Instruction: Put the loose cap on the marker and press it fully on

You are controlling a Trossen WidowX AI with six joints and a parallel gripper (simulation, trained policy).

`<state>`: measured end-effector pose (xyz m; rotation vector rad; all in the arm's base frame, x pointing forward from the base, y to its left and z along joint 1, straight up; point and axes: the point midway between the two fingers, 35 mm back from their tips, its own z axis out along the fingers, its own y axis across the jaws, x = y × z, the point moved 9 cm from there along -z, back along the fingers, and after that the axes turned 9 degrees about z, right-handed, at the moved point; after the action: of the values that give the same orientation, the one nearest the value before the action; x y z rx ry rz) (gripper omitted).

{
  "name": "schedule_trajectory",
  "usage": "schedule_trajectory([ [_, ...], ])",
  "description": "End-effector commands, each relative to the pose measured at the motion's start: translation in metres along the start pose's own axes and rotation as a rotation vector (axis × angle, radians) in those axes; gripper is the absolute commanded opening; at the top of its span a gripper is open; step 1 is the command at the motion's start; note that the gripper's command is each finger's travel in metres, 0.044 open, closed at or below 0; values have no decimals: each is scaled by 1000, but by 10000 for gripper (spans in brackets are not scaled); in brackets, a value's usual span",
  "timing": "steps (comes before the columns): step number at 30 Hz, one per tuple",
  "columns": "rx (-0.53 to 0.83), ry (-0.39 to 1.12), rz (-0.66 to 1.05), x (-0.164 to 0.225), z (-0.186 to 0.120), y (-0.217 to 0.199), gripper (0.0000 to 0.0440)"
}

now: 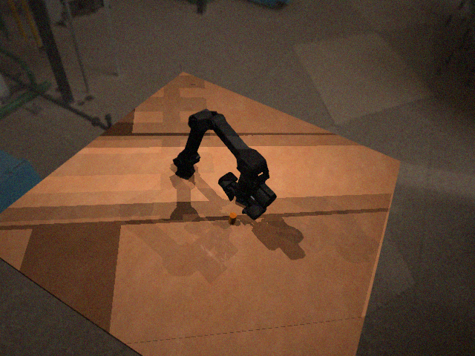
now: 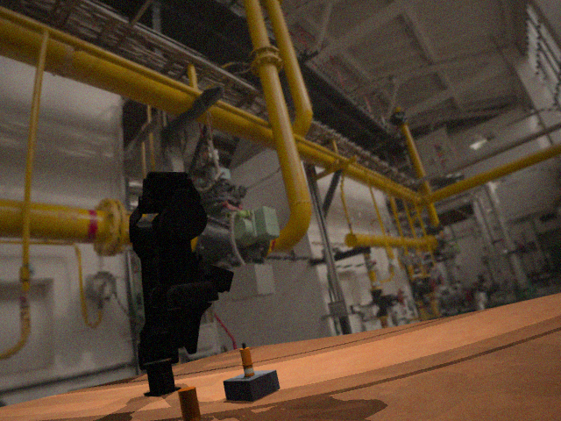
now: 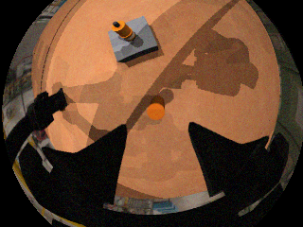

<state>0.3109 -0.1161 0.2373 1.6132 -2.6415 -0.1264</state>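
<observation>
Top view: my arm [image 1: 230, 138] [image 2: 167, 253] hides holder block [image 2: 251, 385] [image 3: 133, 40] and marker [image 2: 246, 361] [image 3: 125, 31]; exterior and wrist views show both, marker upright in block, dark tip bare. Orange cap [image 1: 232, 219] [image 2: 189, 403] [image 3: 155, 112] visible in all three, standing on table [image 1: 245, 283] [image 2: 452, 362] [image 3: 185, 165], apart from block. My arm arches up from its base, then bends down toward table. My gripper [image 1: 242, 207] [image 3: 158, 127] wide, nothing held; wrist view puts cap between fingertips in sight, contact not evident.
</observation>
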Motion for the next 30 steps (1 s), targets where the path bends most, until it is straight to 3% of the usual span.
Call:
schedule_trajectory([
  [1,-26,-5,-6,2,10,-2,303],
  [26,-114,-8,-138,9,84,-10,251],
  [30,-107,2,-164,8,88,-9,218],
])
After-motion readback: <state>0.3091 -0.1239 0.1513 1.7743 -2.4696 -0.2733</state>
